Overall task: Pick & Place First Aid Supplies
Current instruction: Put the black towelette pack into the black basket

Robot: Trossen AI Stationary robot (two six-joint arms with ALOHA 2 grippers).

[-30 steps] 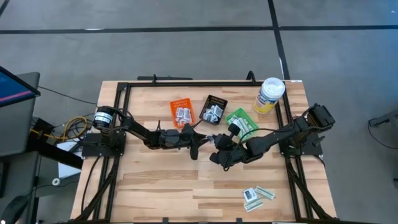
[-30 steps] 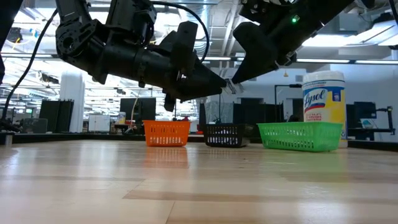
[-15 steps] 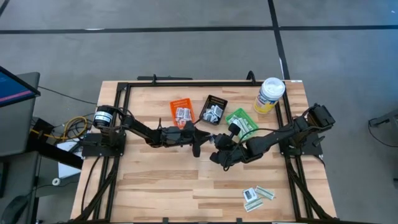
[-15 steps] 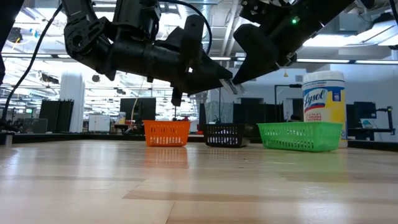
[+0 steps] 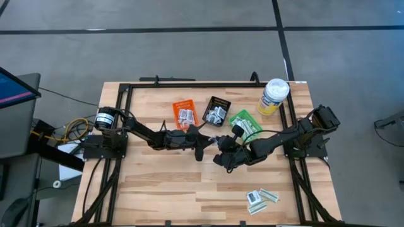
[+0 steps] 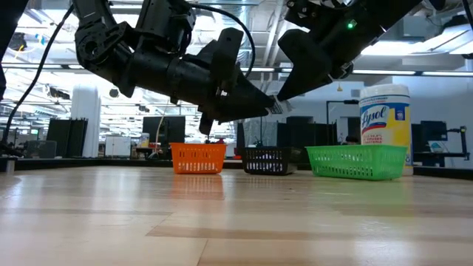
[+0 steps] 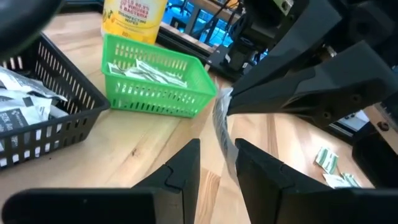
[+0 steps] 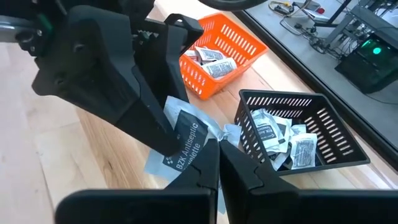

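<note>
Above the table's middle my right gripper [image 8: 217,155] is shut on a white first aid packet [image 8: 186,140] with dark print, held clear of the wood. My left gripper [image 7: 217,155] is open and level, one finger on each side of the same packet [image 7: 222,127], which shows edge-on there. In the high view the two grippers meet, left [image 5: 201,146] and right [image 5: 221,156]. More packets lie in the orange bin [image 5: 185,113], black bin [image 5: 218,111] and green bin [image 5: 245,123], and a few lie flat on the table [image 5: 260,197]. My right gripper pinches the packet's upper end between its two fingers, slanting down from the table's right side. The packet sticks out beyond the fingertips toward the left gripper, lifted clear of the table. My left gripper: I cannot tell whether its fingers [image 7: 252,165] touch the packet.
The three small bins stand in a row at the far middle of the table. A yellow canister with a white lid [image 5: 273,96] stands at the far right. Bare wood [image 5: 158,183] lies toward the near edge and left.
My left gripper has edged toward the right gripper, bringing its fingers around the held packet, and has tipped slightly. The right gripper and packet have kept still.
</note>
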